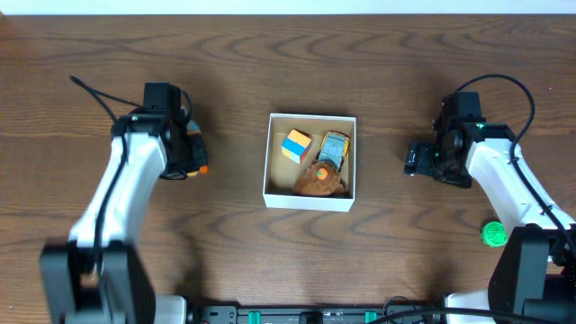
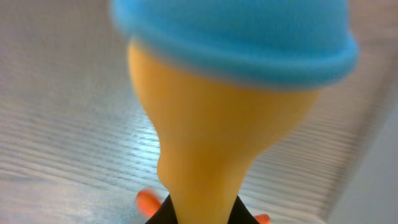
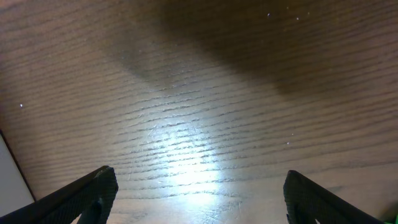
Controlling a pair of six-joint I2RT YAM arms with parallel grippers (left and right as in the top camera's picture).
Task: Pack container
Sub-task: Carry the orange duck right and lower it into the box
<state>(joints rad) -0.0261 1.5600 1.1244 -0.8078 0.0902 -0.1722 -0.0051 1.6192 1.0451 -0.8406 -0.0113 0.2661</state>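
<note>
Sitting inside the container [image 1: 310, 203]: cube [image 1: 296, 145]; toy car [image 1: 334, 147]; brown toy [image 1: 320, 180]

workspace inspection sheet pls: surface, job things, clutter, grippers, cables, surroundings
surface: dark wood-grain table, with a glare patch in the right wrist view
job's things: white container at centre holds an orange-and-blue cube, a pale blue toy and a brown toy; a yellow toy with a blue cap is outside it; a green ball lies loose near the right arm, probably yet to pack
clutter: nothing seen
grippers: left gripper shut on the yellow toy, left of the container; right gripper open, empty
cables: black cable on the left arm, black loop on the right
surroundings: pale strip along the far edge
</note>
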